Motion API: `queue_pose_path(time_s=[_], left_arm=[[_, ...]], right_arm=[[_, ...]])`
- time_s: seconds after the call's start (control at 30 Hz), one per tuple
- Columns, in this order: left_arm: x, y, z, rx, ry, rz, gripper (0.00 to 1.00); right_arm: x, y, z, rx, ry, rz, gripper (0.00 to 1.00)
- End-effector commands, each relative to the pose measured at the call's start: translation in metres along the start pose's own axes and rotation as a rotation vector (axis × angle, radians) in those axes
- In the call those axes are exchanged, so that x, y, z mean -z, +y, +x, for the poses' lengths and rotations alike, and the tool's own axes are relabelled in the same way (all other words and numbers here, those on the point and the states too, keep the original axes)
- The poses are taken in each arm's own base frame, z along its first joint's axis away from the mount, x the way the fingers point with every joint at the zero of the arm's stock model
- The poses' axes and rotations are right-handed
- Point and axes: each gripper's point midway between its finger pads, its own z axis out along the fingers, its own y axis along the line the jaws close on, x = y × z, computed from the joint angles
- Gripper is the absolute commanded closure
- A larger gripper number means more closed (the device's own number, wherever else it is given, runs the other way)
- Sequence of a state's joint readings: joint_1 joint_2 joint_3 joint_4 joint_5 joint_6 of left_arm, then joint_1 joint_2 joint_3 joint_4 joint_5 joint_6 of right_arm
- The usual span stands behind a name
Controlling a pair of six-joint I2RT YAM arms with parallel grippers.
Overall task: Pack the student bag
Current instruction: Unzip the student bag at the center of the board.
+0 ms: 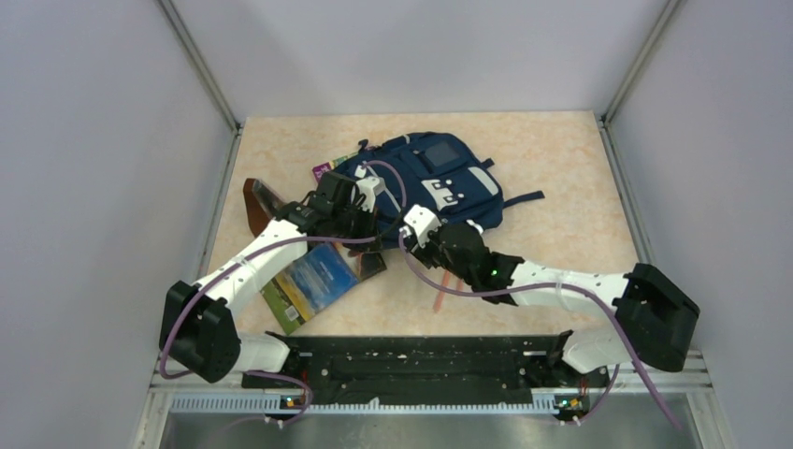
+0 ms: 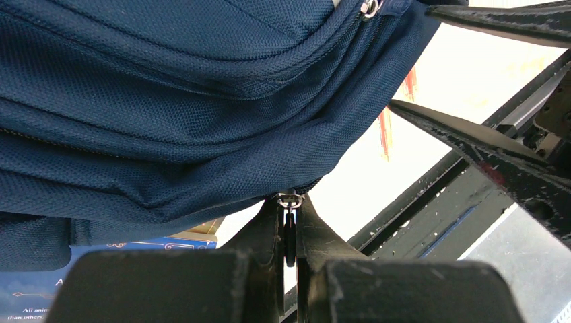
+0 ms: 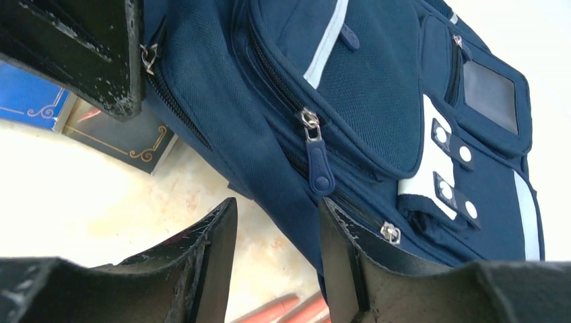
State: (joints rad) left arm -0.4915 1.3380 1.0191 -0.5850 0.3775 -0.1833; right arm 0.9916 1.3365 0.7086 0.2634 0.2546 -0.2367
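table (image 1: pixel 561 187): beige top, lay under the student bag.
student bag (image 1: pixel 439 178): navy, lay flat on the table with its white patch up.
blue book (image 1: pixel 313 281): lay flat just beside the bag's left near corner.
left gripper (image 2: pixel 289 205): sat at the bag's left edge, jaws pinched tight on the zip pull.
right gripper (image 3: pixel 277 205): sat at the bag's near edge, jaws apart, nothing between them.
zip pull (image 2: pixel 290 235): dark, hung from the bag's seam.
red pens (image 3: pixel 283 311): lay just beside the bag's near edge.

Bag (image 1: pixel 425 182) navy, grey strips, white patch. Table (image 1: pixel 561 187) beige, faint marbling. Book (image 1: pixel 313 281) blue cover, green edge. 2nd book (image 3: pixel 128 138) black w/ gold scroll lines. Pens (image 3: pixel 276 311) red. Cables (image 1: pixel 327 240) purple.
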Motion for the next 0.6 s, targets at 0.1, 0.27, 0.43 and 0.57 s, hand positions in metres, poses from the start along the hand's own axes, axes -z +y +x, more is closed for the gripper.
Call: queue_pose_path(time_s=[0.1,0.27,0.43,0.57], left_arm=[[0.014,-0.016,-0.017,-0.044,-0.066,0.058,1.00],[0.016,-0.016,-0.018,-0.052,-0.074,0.057,1.00],[0.018,-0.014,-0.019,-0.055,-0.088,0.039,1.00],[0.020,-0.011,-0.021,-0.058,-0.103,0.022,1.00]], right_arm=[[-0.014,0.004,-0.032,0.030,-0.069,0.034,0.61],[-0.016,-0.001,-0.026,0.024,-0.051,0.071,1.00],[-0.009,-0.008,-0.023,0.011,-0.063,0.112,1.00],[-0.002,-0.014,-0.021,-0.011,-0.086,0.145,1.00]])
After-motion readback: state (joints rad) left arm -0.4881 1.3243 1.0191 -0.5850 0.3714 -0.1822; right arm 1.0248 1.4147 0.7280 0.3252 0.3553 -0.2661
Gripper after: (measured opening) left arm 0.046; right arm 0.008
